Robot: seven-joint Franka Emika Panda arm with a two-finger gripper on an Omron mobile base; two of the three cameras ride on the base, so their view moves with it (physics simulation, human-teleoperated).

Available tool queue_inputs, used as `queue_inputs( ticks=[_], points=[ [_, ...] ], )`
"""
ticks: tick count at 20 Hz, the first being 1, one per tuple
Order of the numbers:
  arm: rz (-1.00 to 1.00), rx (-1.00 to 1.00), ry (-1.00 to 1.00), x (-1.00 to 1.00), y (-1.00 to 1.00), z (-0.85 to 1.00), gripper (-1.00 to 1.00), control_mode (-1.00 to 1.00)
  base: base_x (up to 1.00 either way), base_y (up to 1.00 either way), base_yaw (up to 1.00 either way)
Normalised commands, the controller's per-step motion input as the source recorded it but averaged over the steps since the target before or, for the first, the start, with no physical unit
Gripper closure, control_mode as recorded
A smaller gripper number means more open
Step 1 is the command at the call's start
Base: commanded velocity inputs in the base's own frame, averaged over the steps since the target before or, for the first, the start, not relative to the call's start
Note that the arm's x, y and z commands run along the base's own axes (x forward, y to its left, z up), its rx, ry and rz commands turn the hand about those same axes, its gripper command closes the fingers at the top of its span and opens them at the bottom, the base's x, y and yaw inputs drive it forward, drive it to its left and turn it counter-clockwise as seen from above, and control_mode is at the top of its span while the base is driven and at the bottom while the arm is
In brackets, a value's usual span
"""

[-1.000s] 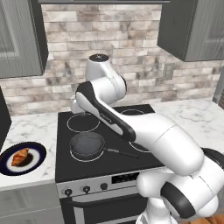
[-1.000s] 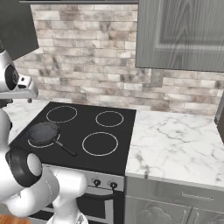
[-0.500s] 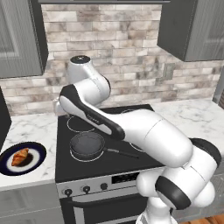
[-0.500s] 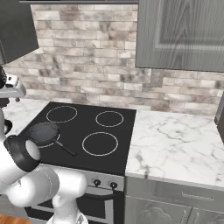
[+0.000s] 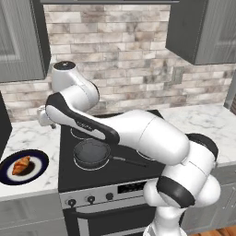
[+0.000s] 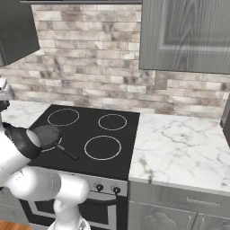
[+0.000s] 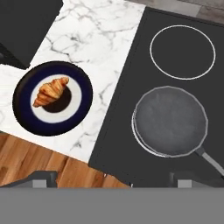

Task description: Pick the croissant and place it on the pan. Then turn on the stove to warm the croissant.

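The croissant point(image 7: 51, 92) point(image 5: 21, 165) lies on a dark blue, white-ringed plate point(image 7: 24, 118) point(image 5: 40, 161) on the marble counter left of the stove point(image 5: 115, 173) point(image 6: 90, 112). The dark grey pan point(image 7: 170, 120) point(image 5: 91, 153) point(image 6: 46, 136) sits on the front left burner, empty, with its handle pointing right. My gripper point(image 7: 113, 178) is open, its fingertips point(image 7: 41, 177) wide apart with nothing between them. It hangs high above the stove's left edge, looking down between plate and pan. In the left base view my hand point(image 5: 45, 116) is over the counter's seam with the stove.
Small black knobs point(image 5: 91, 199) point(image 6: 99, 187) line the stove's silver front panel. A dark appliance point(image 7: 26, 26) stands on the counter behind the plate. Marble counter point(image 6: 179, 148) stretches right of the stove. Grey wall cabinets point(image 5: 203, 27) hang overhead.
My arm has swung left, carrying the hand from above the stove's back burners to above the stove's left edge near the plate. The jaws stayed open; pan and croissant have not moved.
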Motion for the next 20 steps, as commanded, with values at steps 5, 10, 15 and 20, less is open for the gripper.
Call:
queue_inputs(
  ticks=[5,10,15,20],
  points=[
    [-0.11,0.00,0.03,0.00,0.74,-0.25,-1.00,-1.00,0.00,0.00,0.00],
    [-0.14,0.00,0.00,0.00,0.56,-0.12,-1.00,-1.00,0.00,0.00,0.00],
    [0.00,0.00,0.00,0.00,0.00,0.00,-1.00,-1.00,0.00,0.00,0.00],
    [-0.13,0.00,0.12,0.00,0.18,-0.29,-1.00,-1.00,0.00,0.00,0.00]
  ],
)
